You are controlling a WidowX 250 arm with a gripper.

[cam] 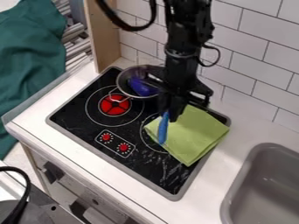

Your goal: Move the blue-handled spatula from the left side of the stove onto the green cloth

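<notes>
Over the right part of the black stovetop, the gripper [170,113] points down, shut on the upper end of a slim blue object [163,129]. That object hangs nearly upright in front of the left part of a green cloth [196,138]; whether it touches the cloth I cannot tell. The cloth lies flat across the stove's right side. Left of the gripper, at the back of the stove, a metal pan [121,82] holds a purple-blue item [140,87]. Part of the pan is hidden behind the arm.
The stove [79,118] has a red burner [115,105] at its left and two red knobs [114,142] near its front edge. A grey sink [265,175] is set in the counter at the right. White wall tiles [251,65] rise behind, and a wooden panel [104,39] stands at the back left.
</notes>
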